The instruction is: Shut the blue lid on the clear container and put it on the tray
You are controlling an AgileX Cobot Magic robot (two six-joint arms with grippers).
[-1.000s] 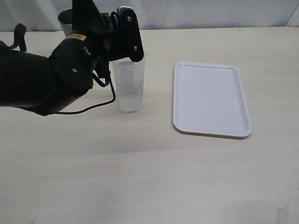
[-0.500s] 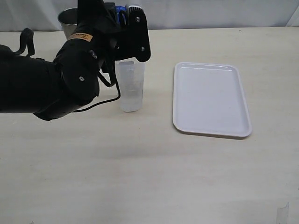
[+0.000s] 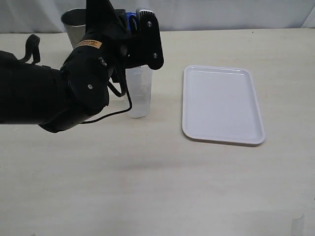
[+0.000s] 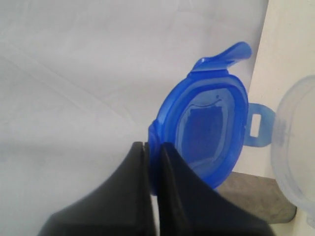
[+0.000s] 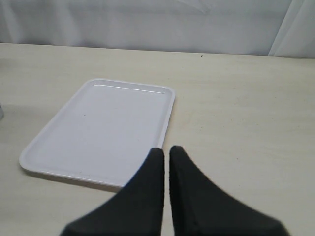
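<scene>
left gripper (image 4: 153, 149) shifted right, metal cup (image 3: 73, 23) behind

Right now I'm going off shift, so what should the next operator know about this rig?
Left gripper: shut on the edge of the lid, held up above the container.
Right gripper: shut, empty, near the tray.
Container stands uncovered on the table beside the tray, apart from it.
Done: lid picked up.
Left: seat and snap the lid, then set the container on the tray.
</scene>
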